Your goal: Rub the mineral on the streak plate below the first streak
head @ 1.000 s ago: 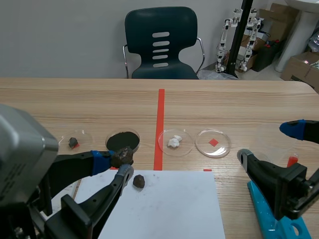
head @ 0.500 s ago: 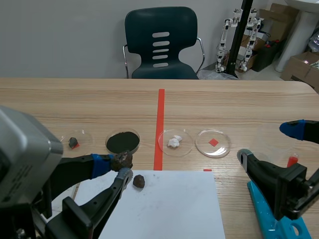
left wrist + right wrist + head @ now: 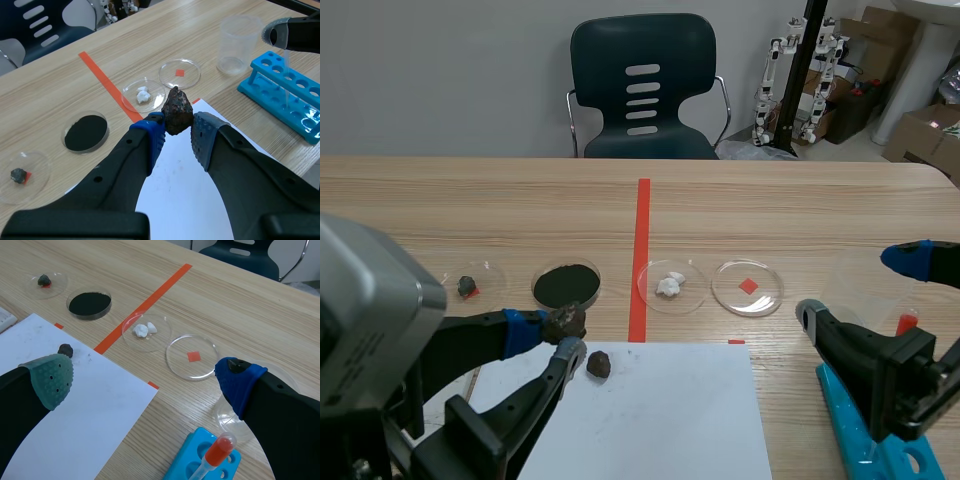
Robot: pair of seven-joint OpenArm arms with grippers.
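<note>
Mineral [image 3: 177, 110]: a dark brown, rough lump with a pointed end, held over the far left corner of the streak plate [image 3: 660, 410]; it appears to be clear of the plate's surface.
Left jaws: clamped on the mineral across its middle, with its pointed end standing free past the pads.
Right jaws: apart with nothing between them, off the right edge of the streak plate, above the blue test-tube rack [image 3: 850, 420].
Streak plate: a white, flat rectangle on the desk [image 3: 520, 200]. A faint smudge near its far left corner may be the first streak, but this is too pale to confirm.
Second lump [image 3: 599, 364]: small and dark, resting on the streak plate just inside its far left corner.
Beyond the far edge of the streak plate: four petri dishes in a row, holding a small dark stone [image 3: 468, 286], black powder [image 3: 566, 284], white lumps [image 3: 670, 285] and a red square [image 3: 748, 287].
Handling (judged): the mineral is probably rigid, dense for its size and gritty, so it is unlikely to slip in soft pads. The mid-body hold suits rubbing, provided a free edge meets the plate. Crumbs may shed under pressure, and the plate may slide.
</note>
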